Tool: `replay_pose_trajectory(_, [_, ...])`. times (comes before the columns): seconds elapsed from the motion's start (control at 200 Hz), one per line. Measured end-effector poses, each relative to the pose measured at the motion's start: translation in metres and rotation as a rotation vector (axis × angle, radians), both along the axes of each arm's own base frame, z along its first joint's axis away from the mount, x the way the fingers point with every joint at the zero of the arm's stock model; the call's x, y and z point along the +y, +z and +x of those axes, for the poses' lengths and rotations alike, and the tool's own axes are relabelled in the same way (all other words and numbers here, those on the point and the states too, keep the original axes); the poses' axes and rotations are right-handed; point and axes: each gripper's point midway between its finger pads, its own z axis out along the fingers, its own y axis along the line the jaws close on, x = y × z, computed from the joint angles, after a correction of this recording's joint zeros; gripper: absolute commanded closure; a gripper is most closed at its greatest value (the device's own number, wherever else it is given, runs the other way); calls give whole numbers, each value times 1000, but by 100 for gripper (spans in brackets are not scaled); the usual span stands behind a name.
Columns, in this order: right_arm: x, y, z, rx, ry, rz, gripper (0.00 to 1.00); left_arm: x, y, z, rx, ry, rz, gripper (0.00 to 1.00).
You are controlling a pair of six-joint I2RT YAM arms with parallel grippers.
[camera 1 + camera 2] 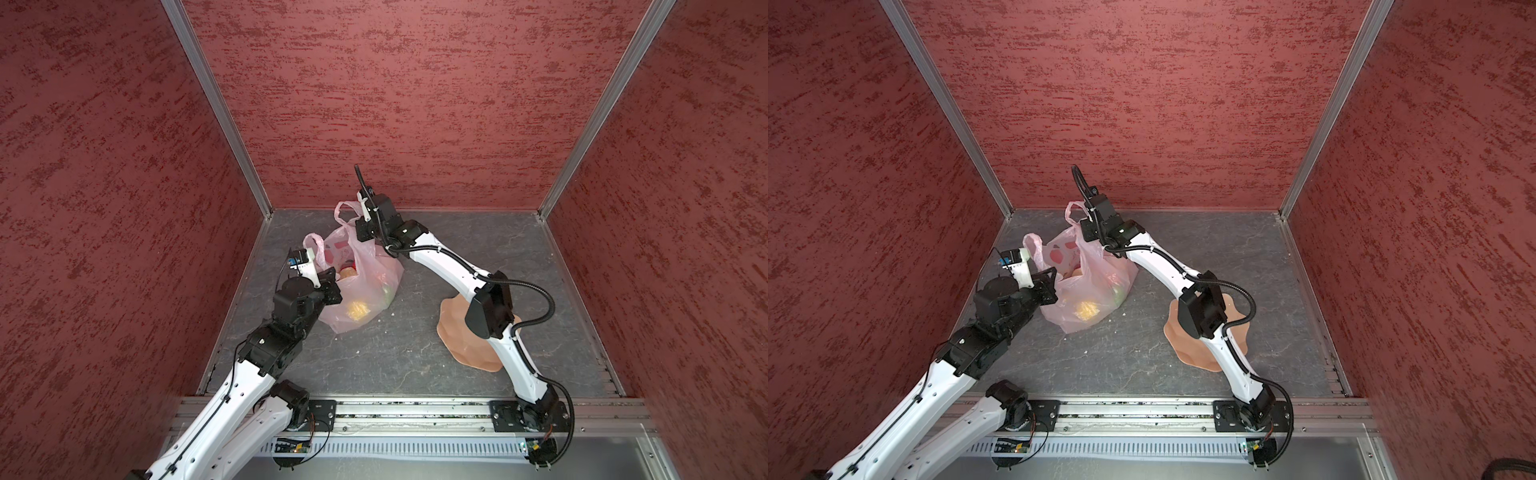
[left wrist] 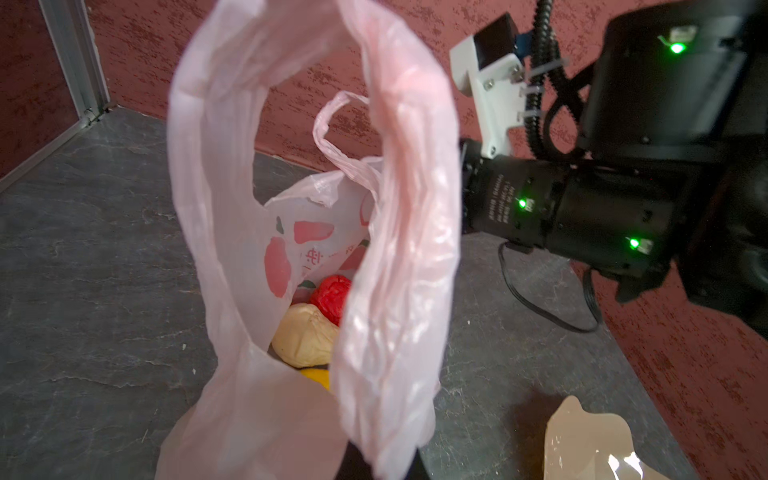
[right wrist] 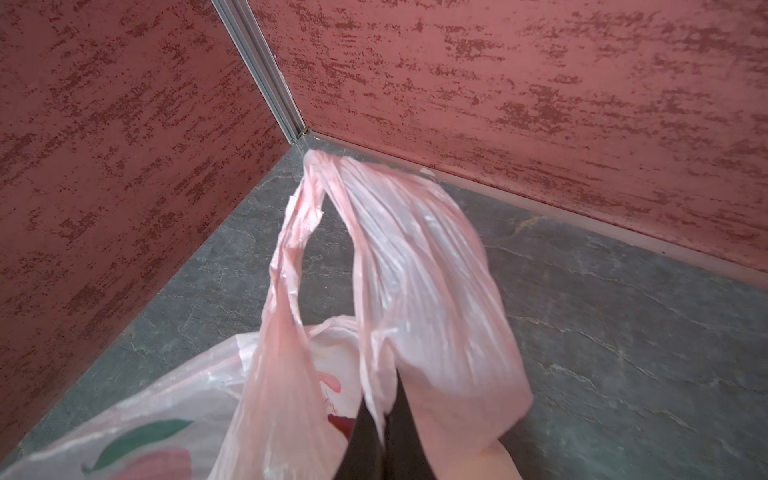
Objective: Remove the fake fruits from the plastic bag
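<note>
Fake fruits [image 2: 305,336] lie inside the plastic bag [image 1: 368,286], a red ball [image 2: 332,296] among them. The bag stands on the surface [image 1: 415,357] toward the back left corner. Your left tool [image 1: 334,286] is clamped on the bag's near rim. Your right tool [image 3: 381,415] is pinched tight on film at the far handle. A tan dish [image 1: 455,332] lies well apart.
</note>
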Motion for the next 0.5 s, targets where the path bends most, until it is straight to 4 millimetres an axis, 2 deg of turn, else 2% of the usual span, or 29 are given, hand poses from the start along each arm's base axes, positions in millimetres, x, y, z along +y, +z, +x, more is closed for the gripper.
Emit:
replay_pose_trajectory(0.14, [-11, 25, -9, -25, -8, 11, 100, 18, 21, 23, -25, 39, -45, 100])
replay_pose_trajectory(0.296, [-18, 57, -11, -66, -10, 38, 100, 25, 47, 55, -61, 26, -112, 100])
replay_pose_trajectory(0.501, [-34, 68, -1, -80, -29, 39, 100, 17, 82, 91, -118, -42, -163, 100])
